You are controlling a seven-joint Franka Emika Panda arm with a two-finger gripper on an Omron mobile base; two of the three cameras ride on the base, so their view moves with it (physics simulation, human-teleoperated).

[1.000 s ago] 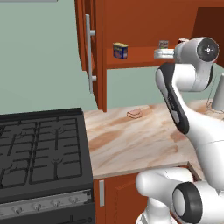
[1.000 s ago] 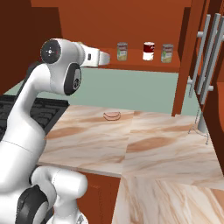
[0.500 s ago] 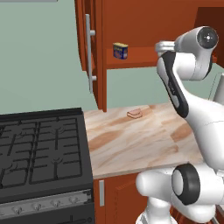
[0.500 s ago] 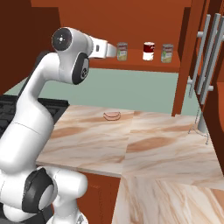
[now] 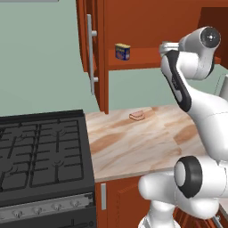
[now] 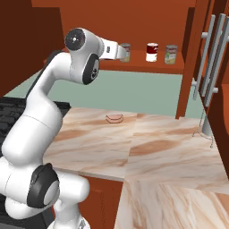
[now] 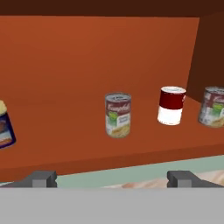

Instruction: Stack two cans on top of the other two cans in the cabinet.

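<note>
Two dark fingers (image 7: pixel 41 177) spread to full width, nothing held between them, pointing into the open cabinet (image 7: pixel 78 65) at about the level of its shelf board. Straight ahead, nearly centred between the tips but well back on the shelf: slim silver can (image 7: pixel 118 115), upright, long axis vertical, free on both sides. Probably the first one to grasp, by a straight forward reach with one tip passing on each side. Label with a red upper band in white script, pale green below; writing too small to read with certainty. To the right of it, apart: small red can (image 7: pixel 171 105) with white lower band, no readable text. Further right, near the cabinet side wall and cut by the picture edge: silver can with green and white label (image 7: pixel 213 107), also upright, text not legible. Far to the left, well apart from the others: squat blue can (image 7: pixel 4 127) with yellow markings, partly out of frame. All four standing singly on the shelf, none stacked yet.
</note>
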